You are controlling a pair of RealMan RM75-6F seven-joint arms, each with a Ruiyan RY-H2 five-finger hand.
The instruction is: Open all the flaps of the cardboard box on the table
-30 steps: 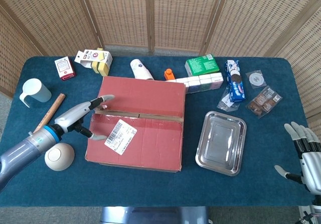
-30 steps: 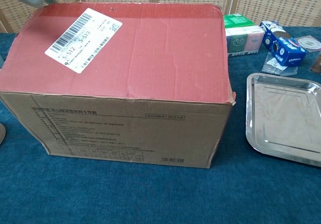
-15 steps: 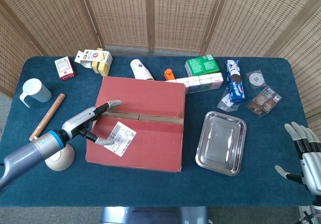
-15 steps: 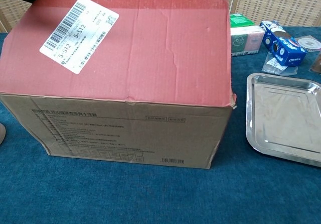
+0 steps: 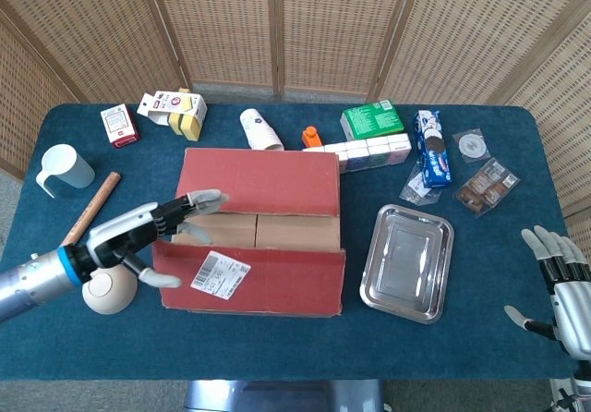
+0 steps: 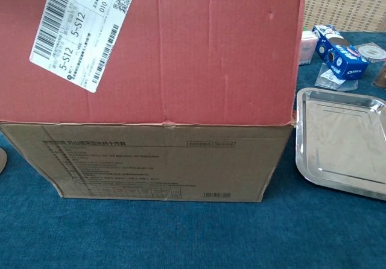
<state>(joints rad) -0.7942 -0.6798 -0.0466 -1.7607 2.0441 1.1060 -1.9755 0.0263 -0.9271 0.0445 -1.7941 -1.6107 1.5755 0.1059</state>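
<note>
On the blue table [image 5: 277, 357] the cardboard box [image 5: 254, 236] sits left of centre, only the near one of its long red outer flaps raised. The near flap [image 5: 249, 278] stands almost upright and fills the upper part of the chest view, a white barcode label [image 5: 221, 275] stuck to its red face; the far flap [image 5: 260, 181] still lies folded down. Between them the two brown inner flaps [image 5: 259, 230] lie flat and closed, meeting at a seam in the middle.

The left hand [image 5: 138, 236] is at the box's left end — fingers spread apart, the fingertips [image 5: 208, 198] reaching over the left edge of the inner flaps, the thumb low beside the near flap's left corner. It grips nothing that can be seen; whether the fingertips touch the cardboard I cannot tell. The right hand [image 5: 559, 283] hangs at the table's near right corner, well apart from the box, fingers apart and empty.

Just right of the box lies a steel tray [image 5: 408, 262]. Beside the left forearm sits an upturned cream bowl [image 5: 109, 292], with a wooden stick [image 5: 90, 209] and a pale blue cup [image 5: 63, 169] further left. Along the far side — a small red-and-white carton [image 5: 118, 123], a yellow-and-white pack [image 5: 174, 112], a white bottle [image 5: 260, 130] on its side, a small orange item [image 5: 311, 137], a green packet [image 5: 372, 119], a row of tissue packs [image 5: 374, 151], a blue biscuit pack [image 5: 430, 149] and some clear-wrapped snacks [image 5: 487, 186]
</note>
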